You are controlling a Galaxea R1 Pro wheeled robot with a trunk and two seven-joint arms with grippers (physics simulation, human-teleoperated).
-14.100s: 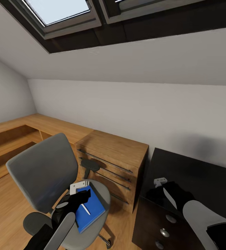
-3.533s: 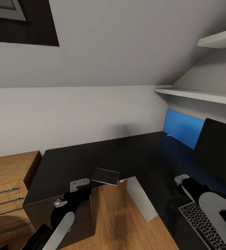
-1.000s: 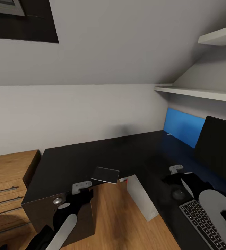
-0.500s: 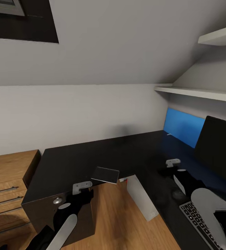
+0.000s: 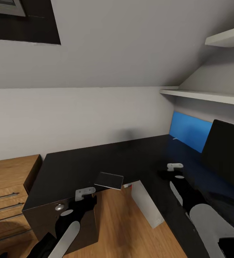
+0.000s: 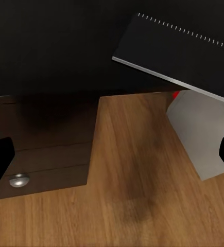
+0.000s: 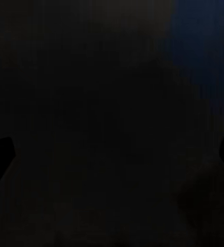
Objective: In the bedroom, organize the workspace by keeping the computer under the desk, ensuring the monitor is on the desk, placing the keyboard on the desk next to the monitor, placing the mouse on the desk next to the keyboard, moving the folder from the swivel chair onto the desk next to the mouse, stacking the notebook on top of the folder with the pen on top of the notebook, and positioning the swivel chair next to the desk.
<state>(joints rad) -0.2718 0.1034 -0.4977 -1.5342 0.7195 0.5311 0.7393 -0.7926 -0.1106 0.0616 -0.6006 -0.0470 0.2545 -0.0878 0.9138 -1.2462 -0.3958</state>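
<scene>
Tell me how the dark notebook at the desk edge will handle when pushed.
The notebook looks thin and flat, so probably light and quick to slide on the glossy desk. Part juts past the edge over the floor, so an outward push may tip it off. Its straight edges suggest stiffness.

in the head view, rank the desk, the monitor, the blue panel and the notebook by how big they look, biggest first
1. desk
2. monitor, cut off at the frame edge
3. panel, partly behind the monitor
4. notebook

No text, label, brand or number can be read anywhere (the monitor (image 5: 225, 152) is black, the notebook (image 6: 186, 54) cover plain).
</scene>
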